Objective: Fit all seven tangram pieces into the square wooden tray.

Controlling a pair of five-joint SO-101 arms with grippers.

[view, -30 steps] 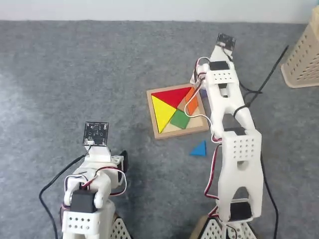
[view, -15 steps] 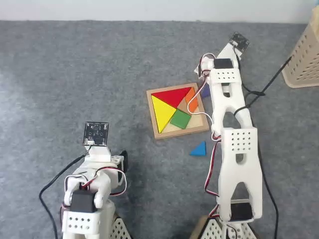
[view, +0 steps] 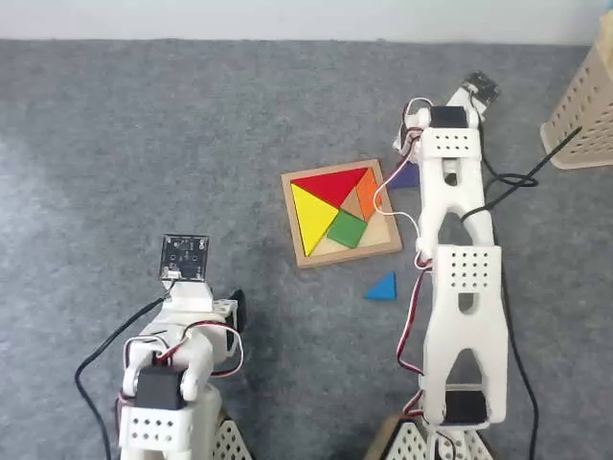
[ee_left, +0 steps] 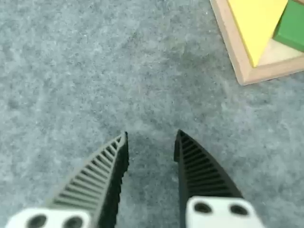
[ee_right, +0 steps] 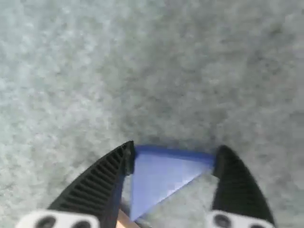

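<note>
1. five pieces sit in the tray: red triangle, yellow triangle, green square, orange piece, small brown triangle.
2. note what is left: the blue triangle lies on the carpet near the tray, and the violet triangle is just beside the tray's far corner.
3. right gripper: its jaws touch both ends of the violet triangle, so treat that piece as held.
4. left gripper: partly open, empty, low over the carpet.
</note>
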